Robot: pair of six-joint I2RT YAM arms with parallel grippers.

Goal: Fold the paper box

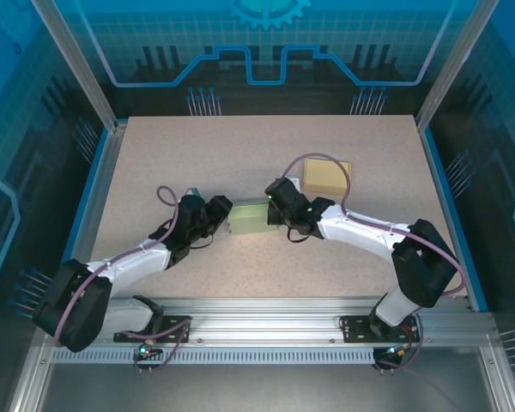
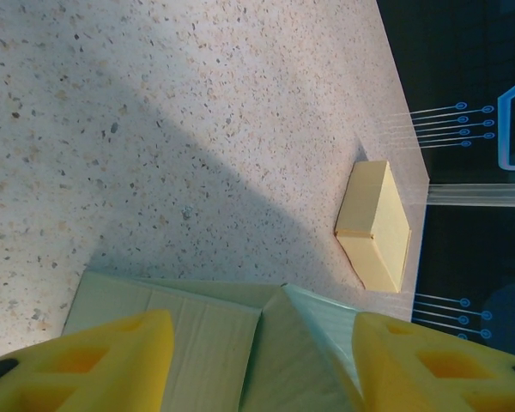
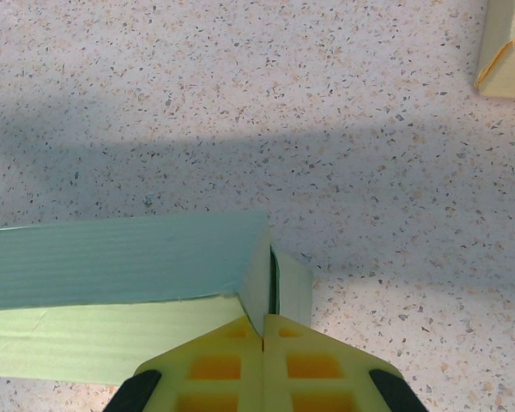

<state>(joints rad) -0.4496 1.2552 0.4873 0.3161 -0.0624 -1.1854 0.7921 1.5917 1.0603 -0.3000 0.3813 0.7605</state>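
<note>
The pale green paper box (image 1: pixel 247 217) lies in the middle of the table between my two grippers. My left gripper (image 1: pixel 216 215) is at its left end. In the left wrist view, the gripper (image 2: pixel 262 343) is open and straddles the box (image 2: pixel 197 330), with one yellow finger (image 2: pixel 94 360) over the flat panel and the other beside a raised flap (image 2: pixel 326 343). My right gripper (image 1: pixel 276 210) is at the box's right end. In the right wrist view, the right gripper (image 3: pixel 264 324) is shut, pinching the thin end flaps of the box (image 3: pixel 120 257).
A folded tan box (image 1: pixel 327 175) rests behind the right gripper, apart from the green one; it is also in the left wrist view (image 2: pixel 376 225) and at the corner of the right wrist view (image 3: pixel 506 51). Speckled tabletop (image 1: pixel 240 146) lies open behind, edged by metal rails.
</note>
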